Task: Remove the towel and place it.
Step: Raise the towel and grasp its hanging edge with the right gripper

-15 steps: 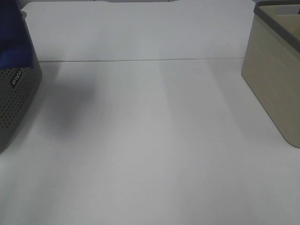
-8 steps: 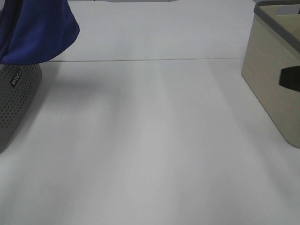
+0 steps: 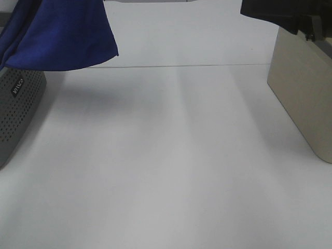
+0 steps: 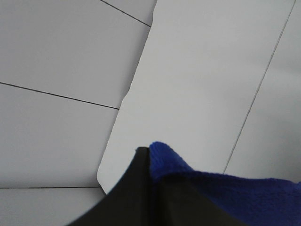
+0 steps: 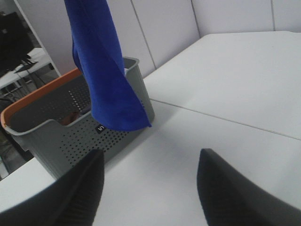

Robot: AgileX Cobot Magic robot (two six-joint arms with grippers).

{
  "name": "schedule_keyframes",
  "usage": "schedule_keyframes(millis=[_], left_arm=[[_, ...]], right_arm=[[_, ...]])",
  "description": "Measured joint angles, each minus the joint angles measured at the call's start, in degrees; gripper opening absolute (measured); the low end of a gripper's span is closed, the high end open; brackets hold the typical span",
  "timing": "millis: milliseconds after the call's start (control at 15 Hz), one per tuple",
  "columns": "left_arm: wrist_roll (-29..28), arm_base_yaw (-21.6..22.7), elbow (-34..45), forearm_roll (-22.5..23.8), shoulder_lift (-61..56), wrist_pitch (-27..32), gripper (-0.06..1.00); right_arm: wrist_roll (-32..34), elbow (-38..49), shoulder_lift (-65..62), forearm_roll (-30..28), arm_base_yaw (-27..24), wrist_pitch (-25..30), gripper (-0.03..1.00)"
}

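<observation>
The royal-blue towel (image 3: 62,36) hangs in the air at the top left, above the grey perforated basket (image 3: 15,114). Its lower corner dangles free over the table. In the left wrist view my left gripper (image 4: 149,157) is shut on a fold of the towel (image 4: 202,188). The left gripper itself is out of the exterior view. In the right wrist view my right gripper (image 5: 150,162) is open and empty, and faces the hanging towel (image 5: 103,70) from across the table. Part of the right arm (image 3: 280,13) shows at the top right.
The grey basket (image 5: 70,127) has an orange rim and holds something dark inside. A beige basket (image 3: 301,88) stands at the right edge of the white table (image 3: 166,155). A thin seam crosses the table at the far side.
The towel has swung right. The right arm moved from beside the beige basket up to the top right.
</observation>
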Motion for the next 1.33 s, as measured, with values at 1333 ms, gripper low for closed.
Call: schedule_keyframes(millis=[1333], left_arm=[[3.8, -1.0, 0.0, -4.6, 0.0, -0.6, 0.00]], right_arm=[[-5.0, -37.2, 41.1, 0.1, 21.5, -3.7, 0.59]])
